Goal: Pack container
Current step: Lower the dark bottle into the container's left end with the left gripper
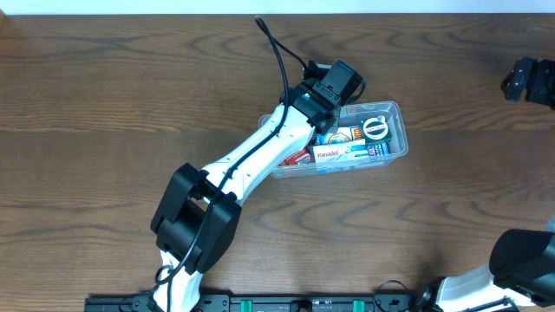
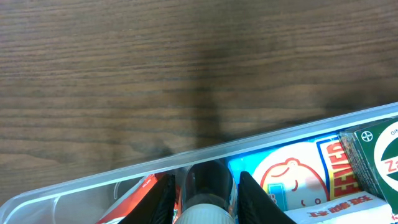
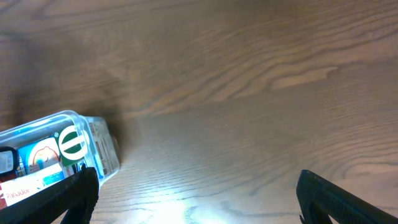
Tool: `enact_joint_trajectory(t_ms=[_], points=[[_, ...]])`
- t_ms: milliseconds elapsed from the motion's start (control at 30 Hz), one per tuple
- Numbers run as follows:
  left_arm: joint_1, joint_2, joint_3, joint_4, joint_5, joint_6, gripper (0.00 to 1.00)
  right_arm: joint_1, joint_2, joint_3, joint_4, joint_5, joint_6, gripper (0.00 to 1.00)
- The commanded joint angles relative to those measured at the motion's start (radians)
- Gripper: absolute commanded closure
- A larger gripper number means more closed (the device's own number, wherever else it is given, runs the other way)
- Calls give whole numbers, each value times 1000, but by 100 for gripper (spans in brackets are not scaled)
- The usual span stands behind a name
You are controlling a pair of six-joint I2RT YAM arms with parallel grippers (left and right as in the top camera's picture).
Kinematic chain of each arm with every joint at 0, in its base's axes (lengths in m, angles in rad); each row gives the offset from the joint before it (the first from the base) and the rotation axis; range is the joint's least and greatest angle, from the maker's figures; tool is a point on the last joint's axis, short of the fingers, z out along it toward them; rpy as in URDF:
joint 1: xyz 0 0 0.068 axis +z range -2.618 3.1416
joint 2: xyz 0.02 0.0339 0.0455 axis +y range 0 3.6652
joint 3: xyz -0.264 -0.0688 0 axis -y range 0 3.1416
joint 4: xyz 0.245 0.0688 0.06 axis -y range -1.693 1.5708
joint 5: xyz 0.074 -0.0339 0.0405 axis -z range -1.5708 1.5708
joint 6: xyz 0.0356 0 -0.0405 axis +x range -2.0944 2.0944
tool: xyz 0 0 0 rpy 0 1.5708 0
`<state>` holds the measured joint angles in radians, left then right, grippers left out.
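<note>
Dark wood-grain table (image 1: 95, 95), pale strip (image 1: 408, 5) along its far edge

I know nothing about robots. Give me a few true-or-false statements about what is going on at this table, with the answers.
1. The left gripper is down inside the container. True.
2. The container is empty. False: it holds a Panadol box and a pack with a round green logo, among other things.
3. The right gripper grips a packet. False: it is open and empty above the wooden table.
4. A dark cylinder with a white end sits between the left gripper's fingers. True.
</note>
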<state>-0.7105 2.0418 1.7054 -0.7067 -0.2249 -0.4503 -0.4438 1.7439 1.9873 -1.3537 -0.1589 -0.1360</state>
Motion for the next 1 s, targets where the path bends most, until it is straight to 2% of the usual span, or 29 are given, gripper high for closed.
enact_joint_trajectory(t_ms=[0,300,667,967], points=[[8,41,-14,-29,-39,30,94,-5,-6,14,-1,-2,0,1],[11,60,-18,-30,-39,37,93,-5,-6,14,-1,-2,0,1],[40,-45,-18,-89,-58,49,94,-5,-6,14,-2,-3,0,1],[45,-58,-18,-103,-58,45,94,-5,-6,14,-1,-2,0,1]])
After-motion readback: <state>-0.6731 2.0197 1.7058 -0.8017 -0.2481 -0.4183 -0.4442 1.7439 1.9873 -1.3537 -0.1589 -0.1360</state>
